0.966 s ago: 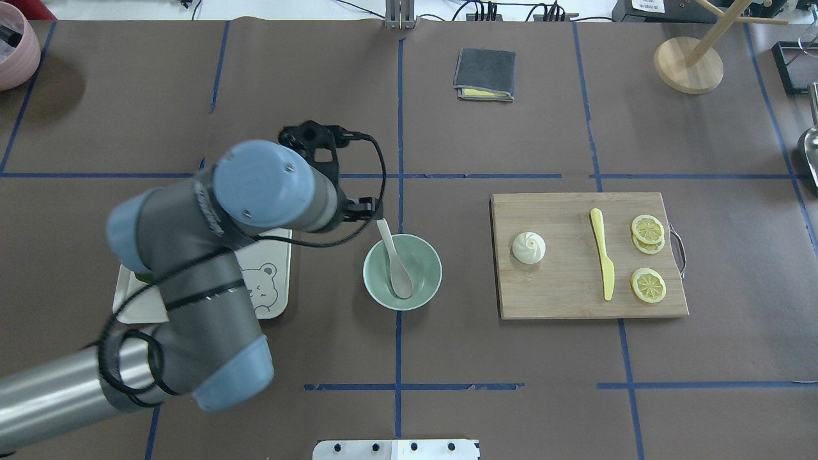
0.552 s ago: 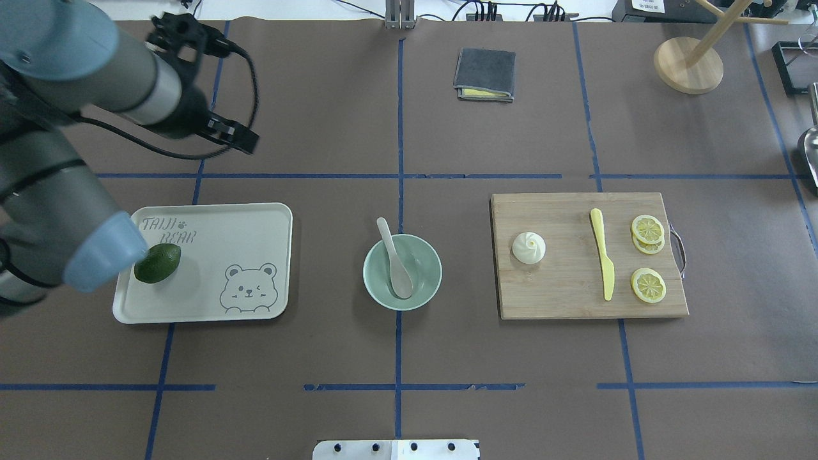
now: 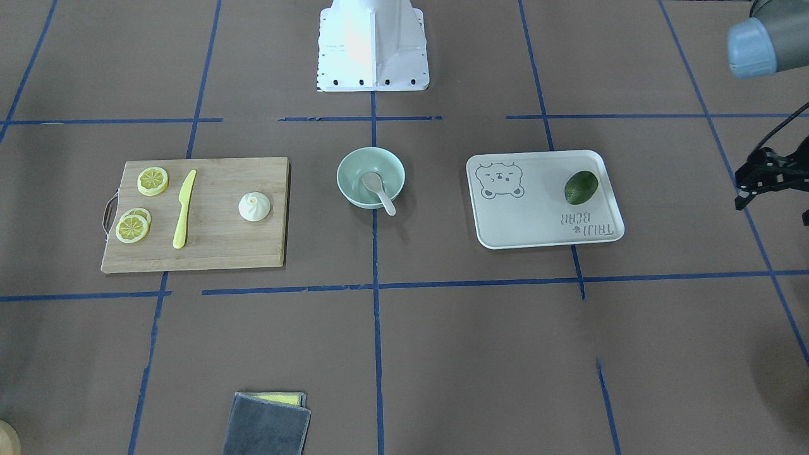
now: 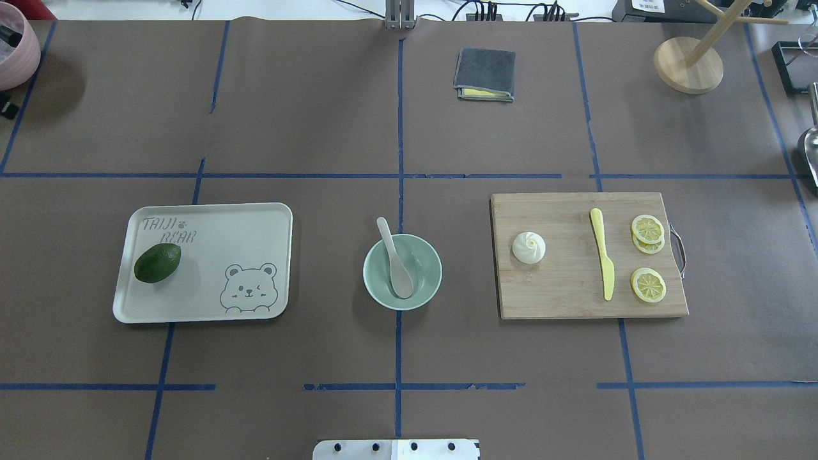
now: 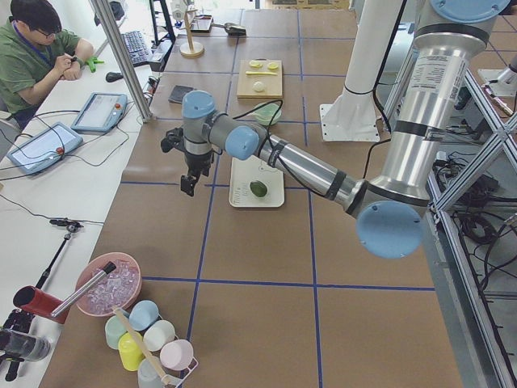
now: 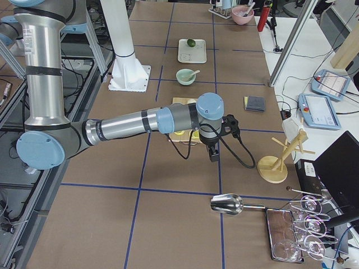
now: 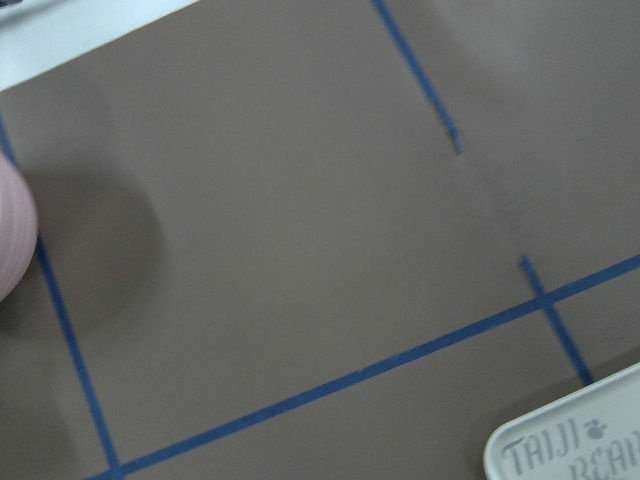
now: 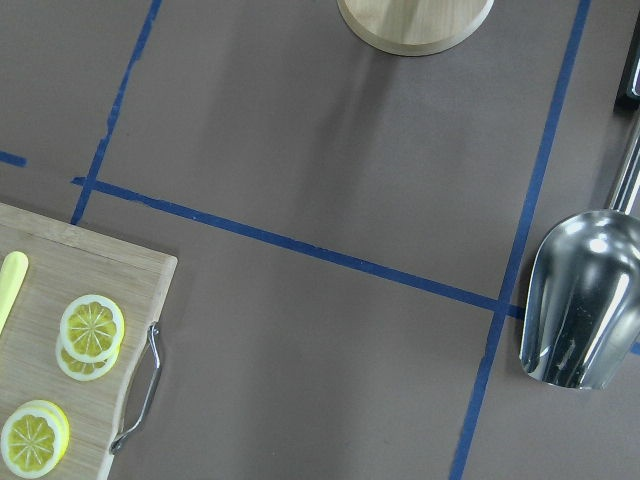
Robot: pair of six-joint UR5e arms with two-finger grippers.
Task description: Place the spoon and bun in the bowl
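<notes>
1. The left gripper [image 5: 187, 184] has left the overhead view, where it hung beyond the tray [image 4: 211, 268] a moment ago.
2. Whether its fingers and the right gripper's [image 6: 213, 156] are open or shut is unclear.
3. Well apart from the left fingers, the spoon [image 4: 397, 268] lies in the bowl [image 4: 432, 281]. The bun [image 4: 529, 248] sits nearer the right fingers.

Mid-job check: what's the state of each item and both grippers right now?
spoon: scoop in the bowl, handle leaning out over the rim.
bowl: upright, holding only the spoon.
bun: on the cutting board, not in the bowl.
yellow knife: flat on the cutting board.
avocado: lying on the bear tray.
left gripper: off past the bear tray, open or shut unclear.
right gripper: past the cutting board, open or shut unclear.
</notes>
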